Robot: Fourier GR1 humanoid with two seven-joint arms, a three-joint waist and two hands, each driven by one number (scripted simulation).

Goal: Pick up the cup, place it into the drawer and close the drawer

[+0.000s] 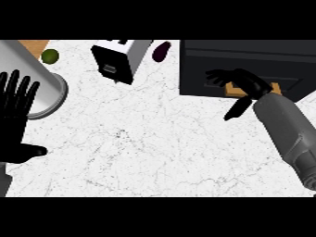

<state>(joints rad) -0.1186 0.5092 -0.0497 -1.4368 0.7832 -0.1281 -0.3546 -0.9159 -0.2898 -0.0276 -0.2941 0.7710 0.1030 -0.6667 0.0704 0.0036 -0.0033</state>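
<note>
The drawer's tan handle [275, 87] shows in small parts on both sides of my right hand [246, 82], which hides most of it. The hand is over the dark drawer unit [208, 55] at the upper right, its fingers stretched out to the left and its thumb pointing down over the white counter. I cannot see the cup. At the left edge my left hand [6, 115] rests open, fingers up, holding nothing.
A large white cylindrical pot [30, 69] stands at the upper left, just behind the left hand. A black and white toaster [119, 58] sits at top centre, with a green lime [49, 56] to its left and a purple eggplant [161, 51] to its right.
</note>
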